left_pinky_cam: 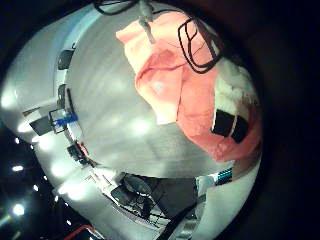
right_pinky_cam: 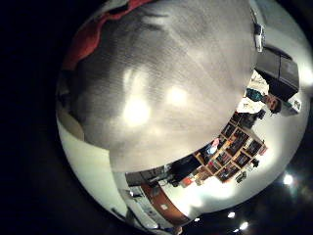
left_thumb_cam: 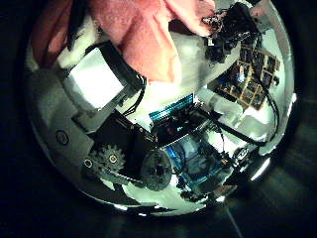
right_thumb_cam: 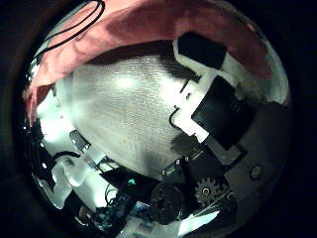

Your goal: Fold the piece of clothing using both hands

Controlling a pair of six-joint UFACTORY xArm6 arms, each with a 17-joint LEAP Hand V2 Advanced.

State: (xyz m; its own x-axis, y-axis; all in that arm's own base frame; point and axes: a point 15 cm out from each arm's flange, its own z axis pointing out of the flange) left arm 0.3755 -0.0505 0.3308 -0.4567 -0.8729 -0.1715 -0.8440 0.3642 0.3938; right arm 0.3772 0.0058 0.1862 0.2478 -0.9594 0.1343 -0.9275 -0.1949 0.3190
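The piece of clothing hangs bunched over the table in the left little finger side palm view, with my left hand's fingers curled on its edge. In the left thumb side palm view the clothing is close to the palm beside my left hand's fingers, and the other hand pinches its far edge. In the right thumb side palm view the clothing stretches across the table, and my right hand's fingers reach its edge. The right little finger side palm view shows a strip of clothing.
A cable loops over the clothing. The table top spreads under the right palm. Shelves and furniture stand beyond the table's edge. Room clutter lies past the table's far side.
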